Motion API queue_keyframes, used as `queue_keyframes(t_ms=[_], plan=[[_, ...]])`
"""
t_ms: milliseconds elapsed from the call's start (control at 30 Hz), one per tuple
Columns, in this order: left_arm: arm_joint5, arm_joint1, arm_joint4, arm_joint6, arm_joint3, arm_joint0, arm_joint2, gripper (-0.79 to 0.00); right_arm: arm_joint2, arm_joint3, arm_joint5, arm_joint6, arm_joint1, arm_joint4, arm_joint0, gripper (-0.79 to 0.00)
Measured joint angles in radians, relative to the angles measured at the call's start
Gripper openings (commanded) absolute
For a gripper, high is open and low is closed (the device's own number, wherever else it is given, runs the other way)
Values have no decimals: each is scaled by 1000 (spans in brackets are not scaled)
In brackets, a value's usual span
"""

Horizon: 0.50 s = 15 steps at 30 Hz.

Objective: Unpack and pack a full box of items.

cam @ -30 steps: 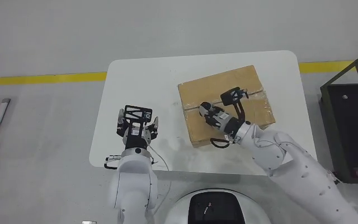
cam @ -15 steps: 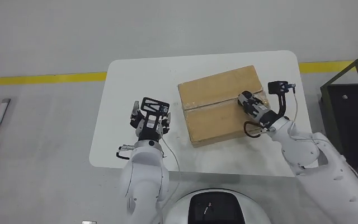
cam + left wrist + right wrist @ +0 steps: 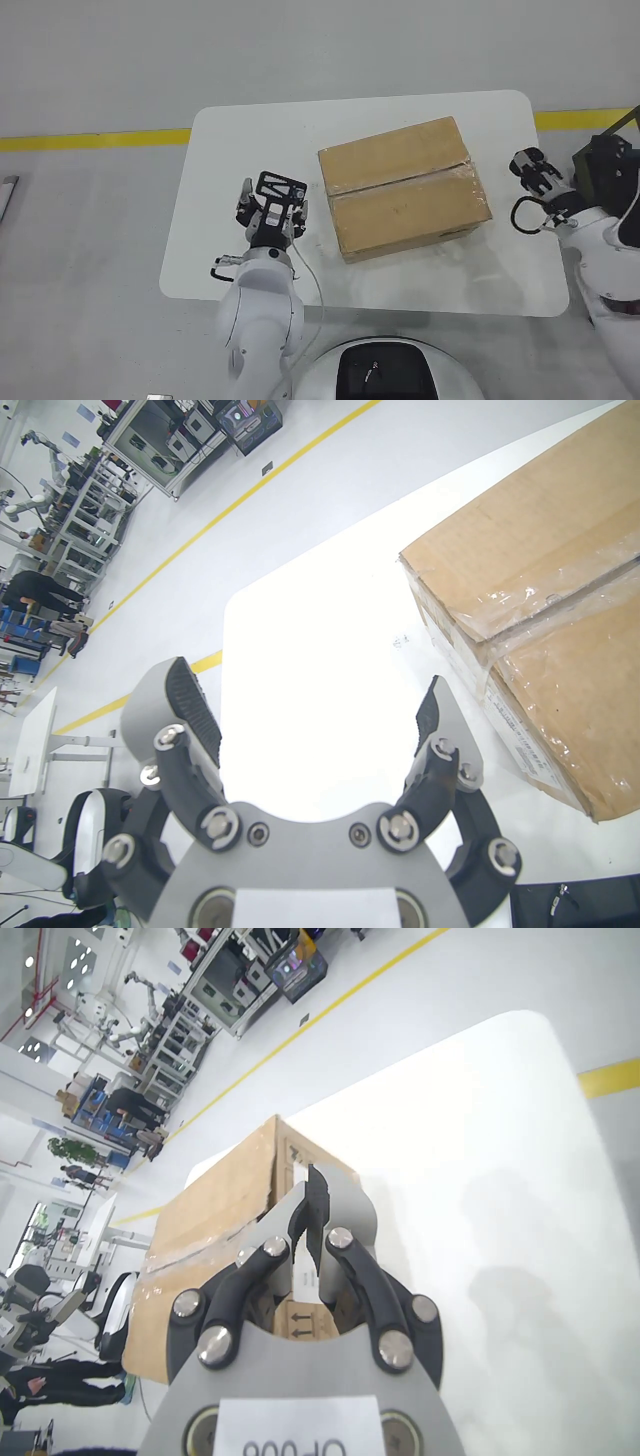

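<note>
One taped brown box (image 3: pixel 405 190) sits mid-frame on the white table (image 3: pixel 250 140). Left gripper (image 3: pixel 272 205), lower left, is spread wide; right gripper (image 3: pixel 530 165), far right, is pressed together.

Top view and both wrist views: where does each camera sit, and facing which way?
Top view: above the arms, looking down on the table and closed cardboard box; both arms show.
Left wrist view: behind the open left gripper, facing across bare table to one box end.
Right wrist view: behind the shut right gripper, facing the opposite box end.
Shared: both wrist views catch the box's taped seam.
</note>
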<state>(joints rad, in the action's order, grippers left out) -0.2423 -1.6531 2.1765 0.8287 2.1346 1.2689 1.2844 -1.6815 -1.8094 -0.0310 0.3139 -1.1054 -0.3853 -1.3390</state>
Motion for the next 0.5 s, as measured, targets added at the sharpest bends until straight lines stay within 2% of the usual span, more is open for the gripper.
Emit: queue_keyframes(t_ms=[100, 233, 367, 500], plan=[[1, 2, 0, -1, 6, 6, 2, 0, -19, -2, 9, -8, 0, 24, -10, -785], [1, 4, 4, 1, 11, 12, 3, 0, 18, -69, 56, 7, -4, 44, -9, -785], [2, 6, 6, 1, 17, 15, 2, 0, 142, -158, 117, 34, -13, 49, 20, -785], [4, 7, 10, 2, 21, 17, 2, 0, 321, -145, 131, 65, -29, 2, 105, -785]])
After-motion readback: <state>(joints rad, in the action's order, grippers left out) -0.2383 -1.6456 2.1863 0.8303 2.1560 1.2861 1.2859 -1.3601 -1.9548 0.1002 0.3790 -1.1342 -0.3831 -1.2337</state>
